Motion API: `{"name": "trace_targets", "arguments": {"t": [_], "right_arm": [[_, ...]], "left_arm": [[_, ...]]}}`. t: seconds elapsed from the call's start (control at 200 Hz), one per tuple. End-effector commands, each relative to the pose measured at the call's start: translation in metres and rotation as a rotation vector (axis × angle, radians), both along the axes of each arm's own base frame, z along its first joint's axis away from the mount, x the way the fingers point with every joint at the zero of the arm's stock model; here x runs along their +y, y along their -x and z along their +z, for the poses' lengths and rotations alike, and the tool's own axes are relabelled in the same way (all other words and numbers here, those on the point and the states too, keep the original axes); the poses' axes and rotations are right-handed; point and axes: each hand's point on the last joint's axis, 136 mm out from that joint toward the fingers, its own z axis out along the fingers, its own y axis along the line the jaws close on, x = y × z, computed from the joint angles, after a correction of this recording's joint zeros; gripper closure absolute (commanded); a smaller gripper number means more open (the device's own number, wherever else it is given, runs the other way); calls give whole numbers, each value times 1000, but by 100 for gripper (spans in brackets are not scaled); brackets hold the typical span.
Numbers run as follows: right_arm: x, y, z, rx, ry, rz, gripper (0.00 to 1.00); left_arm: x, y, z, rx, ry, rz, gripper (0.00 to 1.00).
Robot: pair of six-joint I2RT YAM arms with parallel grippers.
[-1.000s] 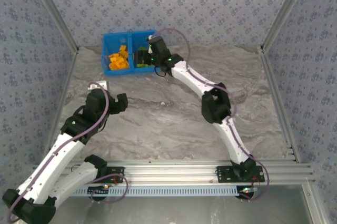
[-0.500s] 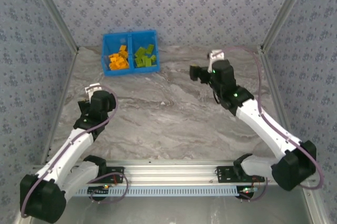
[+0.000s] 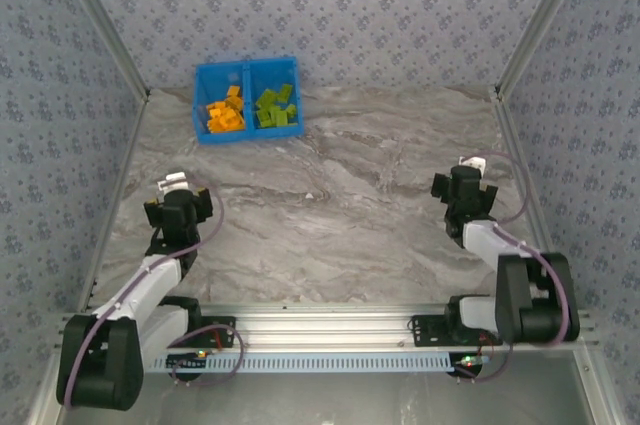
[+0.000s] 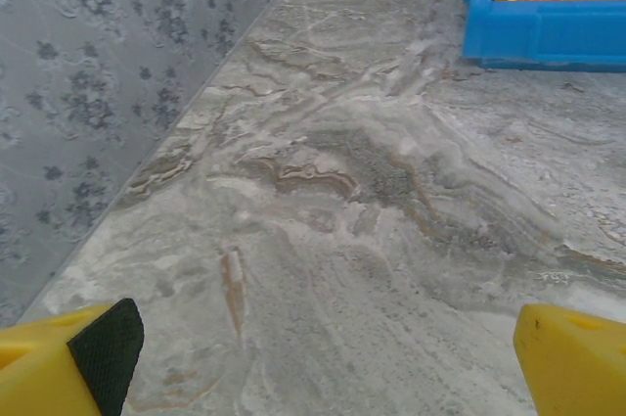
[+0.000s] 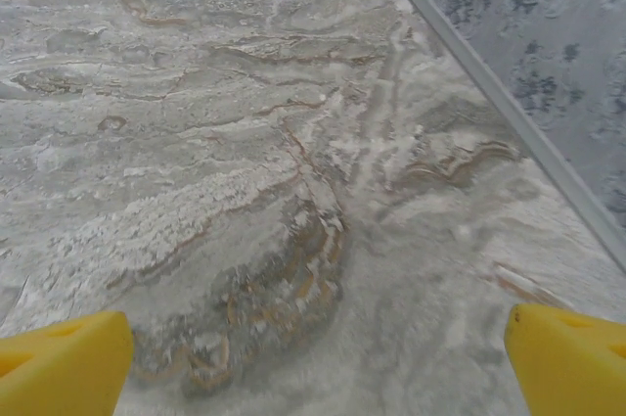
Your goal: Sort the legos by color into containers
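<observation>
The left gripper (image 3: 178,207) sits back with jaws apart and empty, the far blue bin (image 3: 200,105) holds orange legos (image 3: 225,113) left and green legos (image 3: 275,108) right, and the right gripper (image 3: 462,188) has jaws apart too, so sorting looks done.

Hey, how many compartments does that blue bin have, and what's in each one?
2. The blue bin has a left compartment holding orange bricks and a right compartment holding green bricks. Some bricks may lie hidden under others.
</observation>
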Motion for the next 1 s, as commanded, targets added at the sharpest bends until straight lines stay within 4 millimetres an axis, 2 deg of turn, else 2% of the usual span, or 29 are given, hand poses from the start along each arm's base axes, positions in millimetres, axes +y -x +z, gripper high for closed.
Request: {"name": "trace_targets", "arguments": {"t": [0.0,0.04,0.085,0.15,0.185,0.215,0.265,0.31,0.39,0.47,0.555,0.585,0.625,0.994], "right_arm": [[3,-30,19,-152,5,48,0],[2,-32,7,-136,-2,32,0],[11,-36,6,-130,55,87,1],[19,-34,4,-151,14,151,2],[25,-28,-10,-144,-33,221,1],[26,-34,-2,-229,-23,234,1],[26,-30,-10,-134,-39,231,0],[30,-34,-4,-188,-32,262,0],[29,-34,-4,-180,-26,242,0],[21,-31,-3,-183,-3,185,0],[23,-32,-4,-176,-16,202,0],[25,-32,-5,-171,-18,213,0],[27,-33,-4,-171,-19,225,0],[27,-33,-4,-169,-25,229,0]], "left_arm": [[-12,-17,13,-89,31,-78,1],[-13,-19,11,-87,33,-87,1],[-15,-22,9,-87,34,-99,1],[-19,-26,6,-87,38,-122,1],[-20,-29,5,-91,40,-132,1],[-21,-32,5,-96,43,-138,1],[-24,-38,5,-102,48,-153,1],[-26,-45,5,-114,49,-168,1],[-29,-61,5,-124,46,-191,1],[-30,-81,2,-113,21,-219,1],[-24,-94,-22,-59,69,-221,1],[-25,-89,-29,-54,103,-245,1],[-21,-90,-26,-102,108,-233,1],[-24,-91,-28,-70,114,-253,1]]}}
